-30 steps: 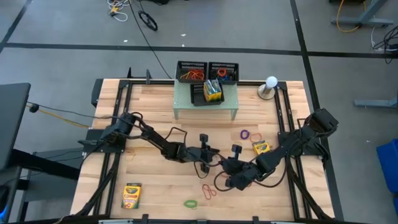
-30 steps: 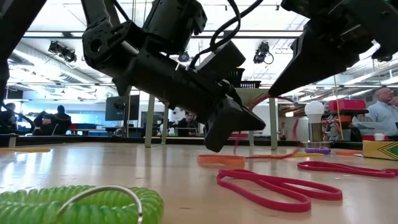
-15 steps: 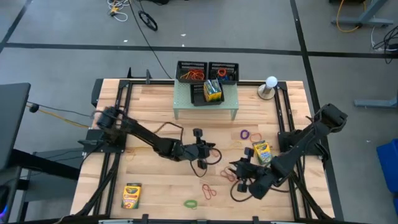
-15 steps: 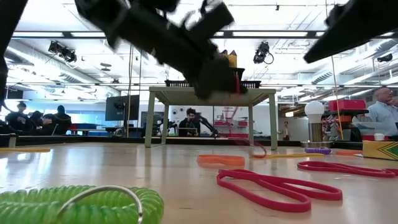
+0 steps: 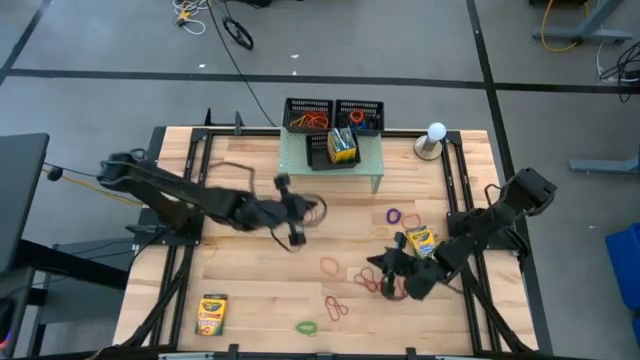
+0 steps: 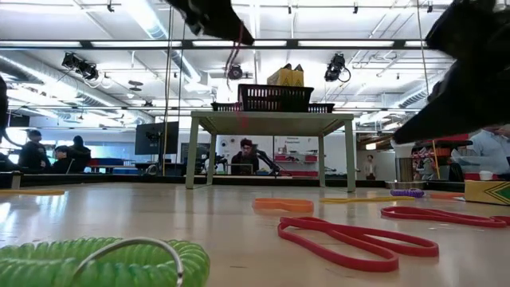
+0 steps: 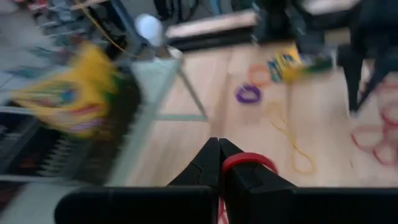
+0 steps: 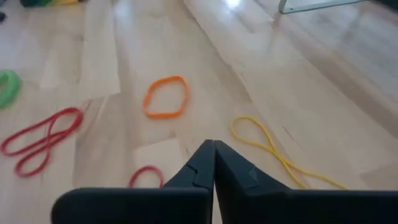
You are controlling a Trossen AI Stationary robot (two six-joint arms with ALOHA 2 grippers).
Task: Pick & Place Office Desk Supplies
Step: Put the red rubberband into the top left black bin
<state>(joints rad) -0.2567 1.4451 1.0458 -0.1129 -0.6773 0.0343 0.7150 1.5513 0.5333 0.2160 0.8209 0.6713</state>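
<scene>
We see a red rubber band (image 7: 247,163) pinched in our left end effector (image 5: 297,222), whose fingers are closed on it, raised above the surface (image 5: 250,290) at centre frame in the high view, just below the pale green riser (image 5: 330,170). On that riser sit black mesh trays (image 5: 308,113) with a crayon box (image 5: 343,146) standing in one. Our right end effector (image 5: 385,270), fingers pressed together and empty, hangs at lower right among loose bands: an orange band (image 8: 165,97), a yellow band (image 8: 273,151), a doubled red band (image 8: 41,140). Another crayon box (image 5: 420,240) lies beside it; a third crayon box (image 5: 212,314) lies at lower left.
</scene>
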